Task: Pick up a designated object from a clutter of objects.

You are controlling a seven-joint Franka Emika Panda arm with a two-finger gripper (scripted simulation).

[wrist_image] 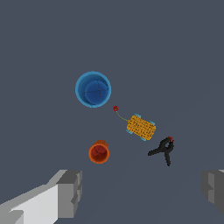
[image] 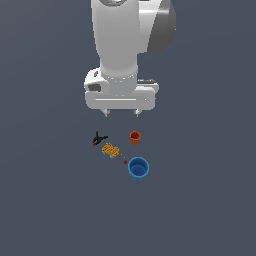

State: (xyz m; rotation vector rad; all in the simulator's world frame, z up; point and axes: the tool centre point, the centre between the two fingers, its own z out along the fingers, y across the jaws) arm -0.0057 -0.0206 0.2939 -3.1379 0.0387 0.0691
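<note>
Approach step: I had the hand (image: 121, 114) open, empty, above the clutter. Orange cup (image: 135, 137) at blue cup's (image: 138, 168) twelve o'clock; descent needed next.

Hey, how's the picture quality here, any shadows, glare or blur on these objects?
Exterior view: flat, even light, no cast shadows or glare; the orange cup and black clamp are small and coarse. Wrist view: sharper, the blue cup clearly edged, still shadowless.
</note>
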